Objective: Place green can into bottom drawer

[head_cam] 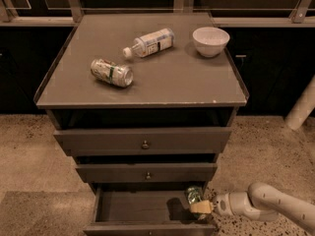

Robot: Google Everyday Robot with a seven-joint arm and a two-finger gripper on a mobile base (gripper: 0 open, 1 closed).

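The green can [193,194] is upright in my gripper [199,204], at the right end of the open bottom drawer [142,208], just inside its right wall. My white arm [268,208] reaches in from the lower right. The gripper's tan fingers [201,208] are closed around the can's lower part. The can casts a dark shadow on the drawer floor to its left.
On the cabinet top [147,82] lie a pale silver-white can [111,73] on its side, a clear plastic bottle [149,42] on its side and a white bowl [210,41]. Two shallower knobbed drawers [145,144] are shut above. A white post [301,109] stands at right.
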